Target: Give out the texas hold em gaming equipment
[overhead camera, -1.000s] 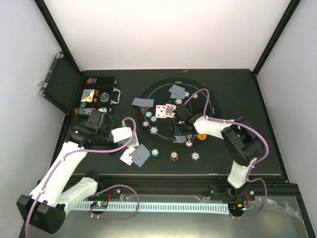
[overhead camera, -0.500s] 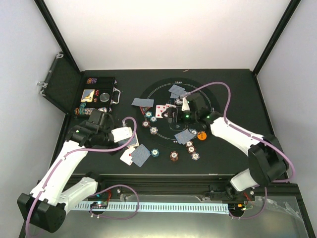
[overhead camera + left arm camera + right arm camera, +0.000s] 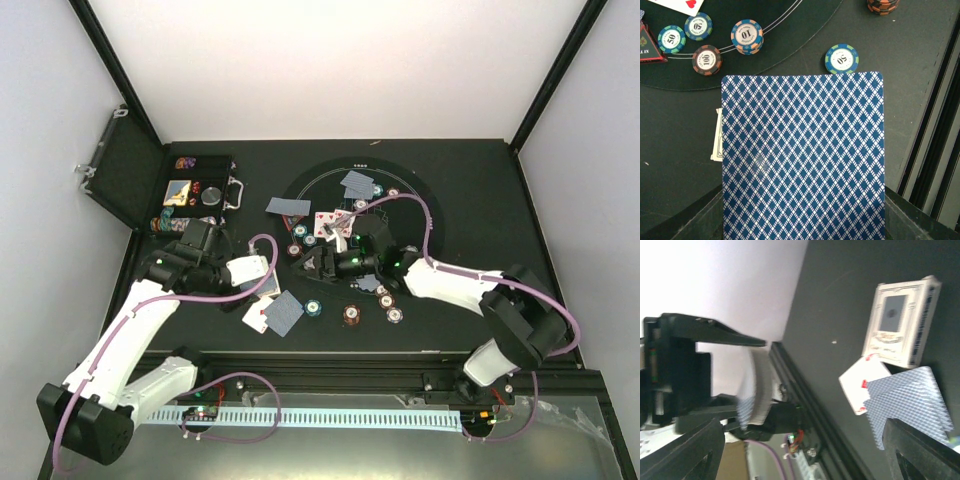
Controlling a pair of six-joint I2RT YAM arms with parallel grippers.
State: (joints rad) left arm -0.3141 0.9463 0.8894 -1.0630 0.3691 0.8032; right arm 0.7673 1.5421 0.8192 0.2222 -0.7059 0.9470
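Note:
My left gripper [image 3: 252,270] is shut on a deck of cards [image 3: 802,155]; its blue diamond back fills the left wrist view. My right gripper [image 3: 312,264] hangs open and empty over the mat's left edge, pointing at the deck [image 3: 751,390]. Its fingers [image 3: 925,450] frame a face-up card [image 3: 862,385] and a blue-backed card [image 3: 912,397] on the table. Other cards [image 3: 357,182] lie on the round mat [image 3: 430,215]. Striped chips [image 3: 842,58] sit just beyond the deck and along the mat's rim [image 3: 746,36].
The black case [image 3: 200,195] stands open at the back left, lid [image 3: 125,170] raised, with chips inside. A white card box [image 3: 900,322] lies beside the loose cards. More chips [image 3: 352,315] sit along the mat's near edge. A rail [image 3: 330,380] runs across the table's front.
The right arm has shifted a little to the left, towards the held deck, and its jaws have opened. The left arm has stayed put.

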